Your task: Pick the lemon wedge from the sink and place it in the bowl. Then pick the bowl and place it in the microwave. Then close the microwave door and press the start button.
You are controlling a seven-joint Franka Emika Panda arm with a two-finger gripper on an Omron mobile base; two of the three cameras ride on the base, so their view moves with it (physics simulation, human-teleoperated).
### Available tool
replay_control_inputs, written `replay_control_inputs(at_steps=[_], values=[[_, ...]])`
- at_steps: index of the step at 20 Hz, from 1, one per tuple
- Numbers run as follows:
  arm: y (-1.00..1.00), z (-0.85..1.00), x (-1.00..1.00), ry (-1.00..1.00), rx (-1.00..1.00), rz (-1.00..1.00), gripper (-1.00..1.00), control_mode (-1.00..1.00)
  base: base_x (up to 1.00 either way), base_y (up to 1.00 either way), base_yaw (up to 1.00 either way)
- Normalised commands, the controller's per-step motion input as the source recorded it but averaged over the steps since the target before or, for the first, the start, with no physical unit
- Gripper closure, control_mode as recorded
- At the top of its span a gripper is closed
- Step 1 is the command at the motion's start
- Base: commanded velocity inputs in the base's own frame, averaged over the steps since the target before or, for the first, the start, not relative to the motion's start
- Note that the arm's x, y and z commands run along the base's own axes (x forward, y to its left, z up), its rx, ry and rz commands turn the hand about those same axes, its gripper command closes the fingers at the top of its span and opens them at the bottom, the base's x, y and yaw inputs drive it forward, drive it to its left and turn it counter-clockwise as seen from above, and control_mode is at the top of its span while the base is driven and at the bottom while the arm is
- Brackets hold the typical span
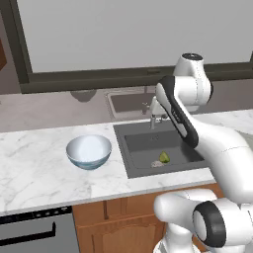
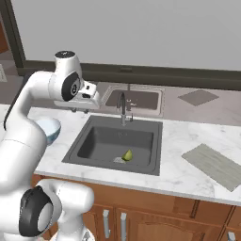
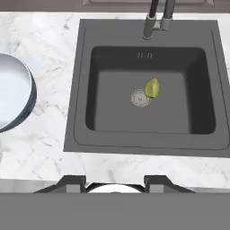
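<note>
Home kitchen, rendered. White marble counter [image 1: 34, 168] w/ dark grey sink [image 2: 89, 155] recessed in it, metal faucet [image 2: 123, 109] at far edge. Wood cabinet doors [image 2: 141, 219] w/ metal handles below. Dishwasher-type appliance front [image 1: 34, 232] near left. Bowl [image 1: 89, 150] on counter left of sink, grey mat [image 2: 214, 164] to the right. Long dark-framed window [image 1: 133, 34] along far wall.

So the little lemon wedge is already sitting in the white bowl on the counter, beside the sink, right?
Not quite. The lemon wedge lies on the floor of the sink, next to the drain, as the hand view shows. The bowl does stand on the counter beside the sink, and the left base view shows nothing inside it.
</note>
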Motion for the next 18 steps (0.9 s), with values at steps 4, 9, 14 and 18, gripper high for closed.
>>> replay_control_inputs(at_steps=[4,9,14,18], values=[[-0.25,-0.06,-0.44,-0.03,0.02,-0.09,-1.00,-1.00,0.00,0.00,0.00],[-0.55,-0.28,-0.97,-0.04,0.01,-0.25,-1.00,-1.00,0.00,0.00,0.00],[-0.94,-0.68,-0.50,0.00,0.00,-0.09,-1.00,-1.00,0.00,0.00,0.00],[-0.91,-0.87,-0.02,0.00,0.03,0.00,-1.00,-1.00,0.00,0.00,0.00]])
